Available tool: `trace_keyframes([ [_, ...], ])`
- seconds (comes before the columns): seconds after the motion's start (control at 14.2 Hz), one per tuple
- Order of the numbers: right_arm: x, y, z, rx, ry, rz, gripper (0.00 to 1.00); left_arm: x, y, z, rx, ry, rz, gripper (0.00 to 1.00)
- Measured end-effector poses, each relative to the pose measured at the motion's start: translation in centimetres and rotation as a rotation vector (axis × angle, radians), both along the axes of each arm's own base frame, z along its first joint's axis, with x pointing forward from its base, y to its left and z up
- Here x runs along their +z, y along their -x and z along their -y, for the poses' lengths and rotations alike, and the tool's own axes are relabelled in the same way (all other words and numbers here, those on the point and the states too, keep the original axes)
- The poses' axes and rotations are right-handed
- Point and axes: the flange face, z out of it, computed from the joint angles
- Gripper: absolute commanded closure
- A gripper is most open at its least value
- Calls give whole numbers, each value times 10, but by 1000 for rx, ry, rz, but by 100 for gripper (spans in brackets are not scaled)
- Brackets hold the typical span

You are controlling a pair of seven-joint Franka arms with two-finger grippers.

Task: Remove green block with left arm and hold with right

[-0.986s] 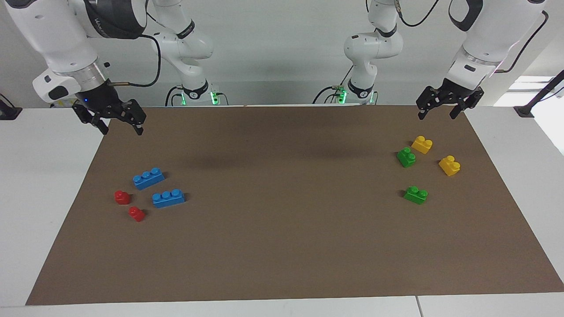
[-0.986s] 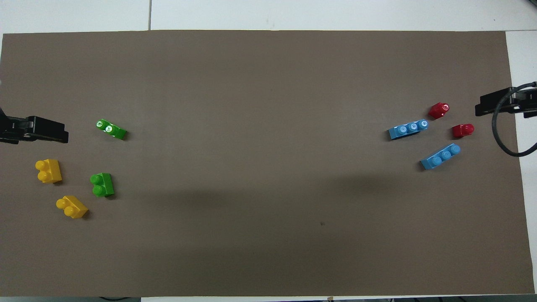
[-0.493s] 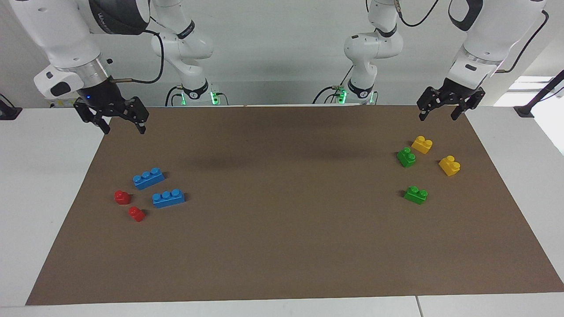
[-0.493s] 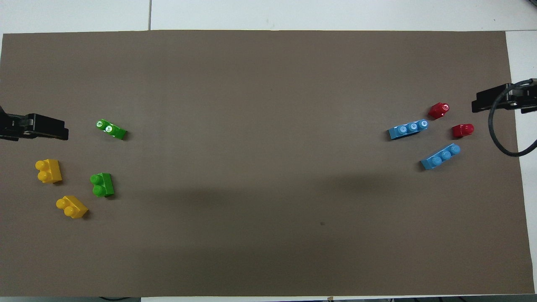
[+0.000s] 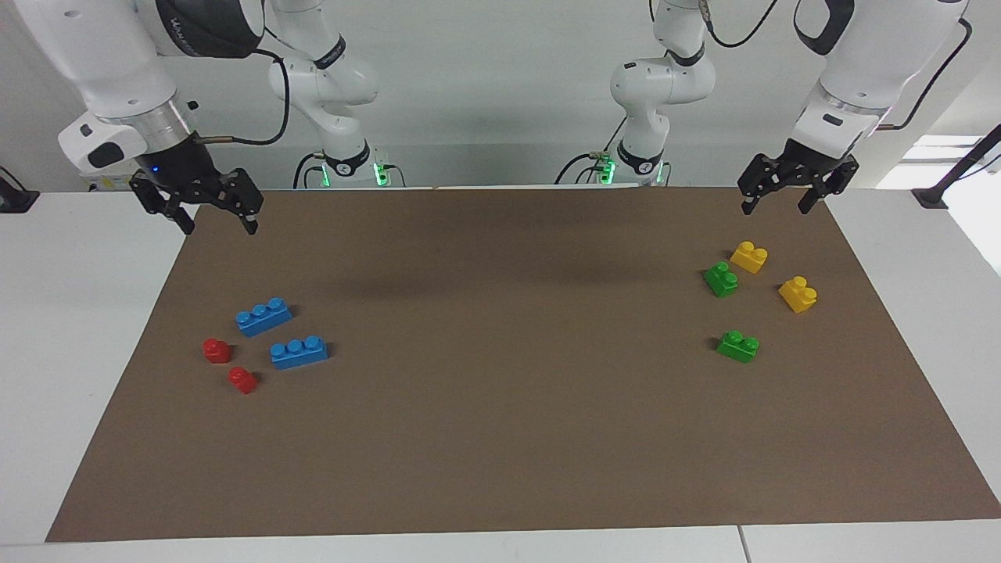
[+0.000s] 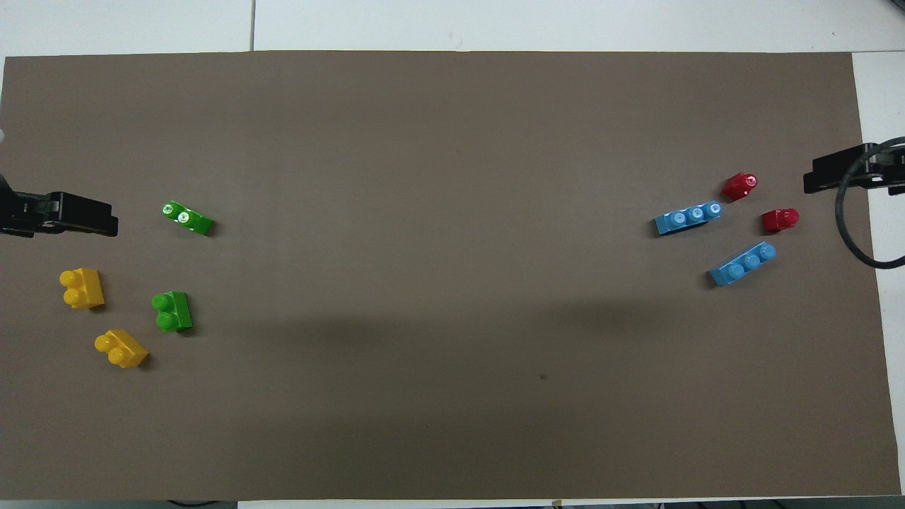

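Observation:
Two green blocks lie on the brown mat toward the left arm's end. One green block (image 5: pixel 721 279) (image 6: pixel 172 312) sits beside a yellow brick, nearer to the robots. The other green block (image 5: pixel 738 346) (image 6: pixel 187 218) lies alone, farther from the robots. My left gripper (image 5: pixel 774 208) (image 6: pixel 71 215) hangs open and empty over the mat's edge at the left arm's end, above the yellow bricks' corner. My right gripper (image 5: pixel 220 228) (image 6: pixel 841 173) hangs open and empty over the mat's edge at the right arm's end.
Two yellow bricks (image 5: pixel 748 256) (image 5: pixel 798 294) lie close to the green ones. Toward the right arm's end lie two blue three-stud bricks (image 5: pixel 263 316) (image 5: pixel 299 352) and two small red bricks (image 5: pixel 217 349) (image 5: pixel 242 380). The brown mat (image 5: pixel 500 438) covers most of the white table.
My right gripper has risen slightly and shifted a little over its edge of the mat. The left gripper has barely moved, and no brick has moved.

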Motion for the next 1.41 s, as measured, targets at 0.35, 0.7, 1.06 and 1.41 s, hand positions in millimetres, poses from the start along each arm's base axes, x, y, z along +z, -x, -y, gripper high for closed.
trace_keyframes([
  [0.35,1,1,-9,16,0,-2,0,0,0,0,0,0,0,0],
  [0.7,1,4,-5,8,1,-27,0,0,0,0,0,0,0,0],
  [1.06,10,6,1,-4,2,-17,0,0,0,0,0,0,0,0],
  [1.41,10,6,3,-7,2,-18,0,0,0,0,0,0,0,0],
])
